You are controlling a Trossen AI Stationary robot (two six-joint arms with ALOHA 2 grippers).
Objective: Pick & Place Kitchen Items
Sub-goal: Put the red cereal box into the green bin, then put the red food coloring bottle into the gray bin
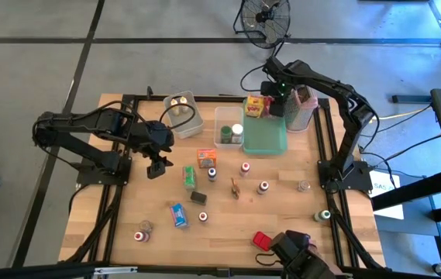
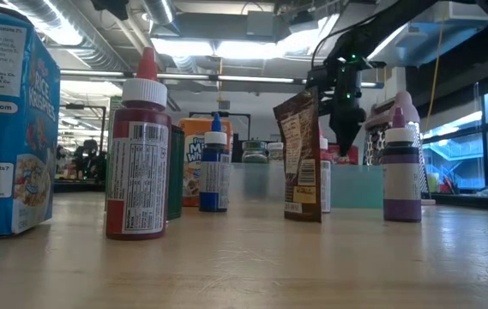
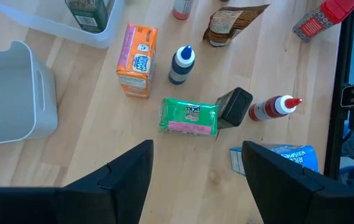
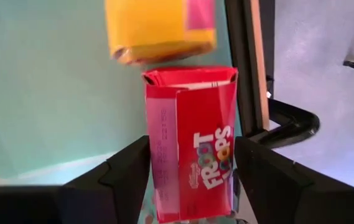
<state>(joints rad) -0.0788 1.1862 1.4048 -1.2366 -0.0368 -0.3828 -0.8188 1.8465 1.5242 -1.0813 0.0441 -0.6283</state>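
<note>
Teal tray (image 1: 267, 139) as landmark, at the table's far edge. Inside, at its far end: a yellow box (image 1: 253, 107) and, beside it, a red Froot Loops box (image 4: 194, 158).

Right gripper (image 4: 189, 180) hovers over that far end, fingers apart on either side of the Froot Loops box; cannot tell whether they touch it.

Clear bin (image 1: 228, 126) just left of the tray holds a green-capped jar (image 1: 225, 133) and a white-capped one (image 1: 237, 130). A second clear bin (image 1: 184, 111) farther left holds two jars.

Left gripper (image 3: 195, 180) waits well left of the tray, fingers spread and empty, above a green packet (image 3: 188, 117) on the table.
</note>
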